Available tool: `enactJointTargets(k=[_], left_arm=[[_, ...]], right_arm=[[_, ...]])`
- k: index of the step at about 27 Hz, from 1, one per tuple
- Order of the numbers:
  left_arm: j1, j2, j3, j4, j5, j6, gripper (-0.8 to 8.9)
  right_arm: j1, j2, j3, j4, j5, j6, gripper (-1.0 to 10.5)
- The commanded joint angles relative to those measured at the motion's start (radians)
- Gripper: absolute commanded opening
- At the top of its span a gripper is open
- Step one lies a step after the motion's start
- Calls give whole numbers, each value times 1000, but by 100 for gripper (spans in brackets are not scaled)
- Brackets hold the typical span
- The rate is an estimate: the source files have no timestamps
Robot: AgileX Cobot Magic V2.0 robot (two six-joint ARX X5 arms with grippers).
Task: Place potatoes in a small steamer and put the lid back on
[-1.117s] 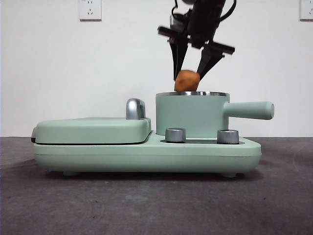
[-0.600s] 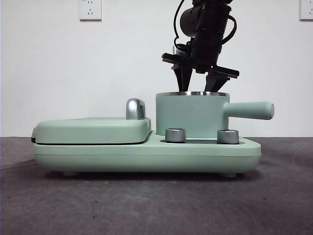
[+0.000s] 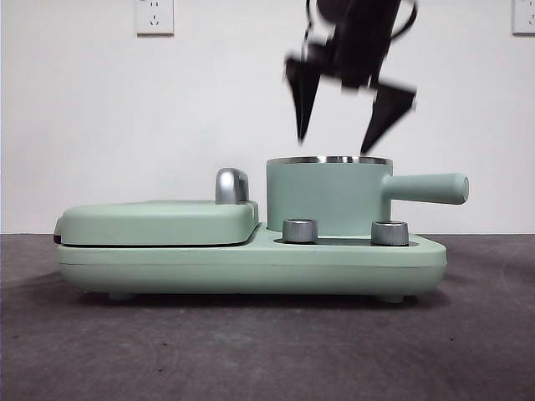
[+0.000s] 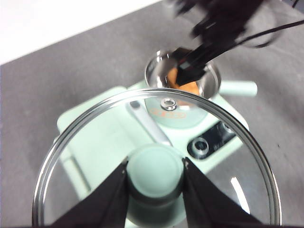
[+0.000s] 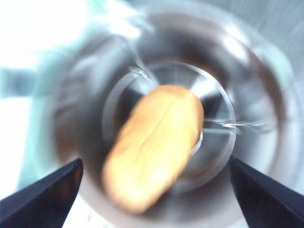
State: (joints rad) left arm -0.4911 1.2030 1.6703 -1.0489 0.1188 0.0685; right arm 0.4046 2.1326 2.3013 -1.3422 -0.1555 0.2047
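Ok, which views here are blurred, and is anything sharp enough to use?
Front view: the right gripper above the small steamer is motion-smeared, the appliance sharp. Right wrist view: everything is streaked, the potato a soft orange blob. Left wrist view: the lid and left gripper are crisp, the right arm blurred.

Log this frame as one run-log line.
right gripper: open, above small steamer | potato: inside steamer | left gripper: shut on lid knob | next: lid on

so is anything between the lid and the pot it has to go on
Yes. The right tool hangs open just above the pot, over the potato inside. The left tool holds the lid off to the side.
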Motion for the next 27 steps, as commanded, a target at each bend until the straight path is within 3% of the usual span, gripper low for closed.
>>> enactJointTargets(k=[1, 4, 8, 14, 22, 27], left_arm=[[-18, 50, 23, 58, 5, -9, 18], [-29, 125, 23, 113, 5, -9, 18], [-72, 220, 23, 227, 5, -10, 18], [-147, 348, 23, 429, 5, -32, 17], [-182, 488, 49, 513, -2, -36, 17], [-196, 586, 121, 527, -36, -33, 17]], right_arm=[[5, -115, 31, -72, -1, -39, 488], [19, -272, 19, -75, 7, -56, 487], [80, -517, -76, -75, 77, -83, 487], [195, -914, -486, -63, 156, -80, 487], [283, -1315, -971, 160, 158, 65, 487], [286, -1516, -1173, 211, 157, 136, 487]])
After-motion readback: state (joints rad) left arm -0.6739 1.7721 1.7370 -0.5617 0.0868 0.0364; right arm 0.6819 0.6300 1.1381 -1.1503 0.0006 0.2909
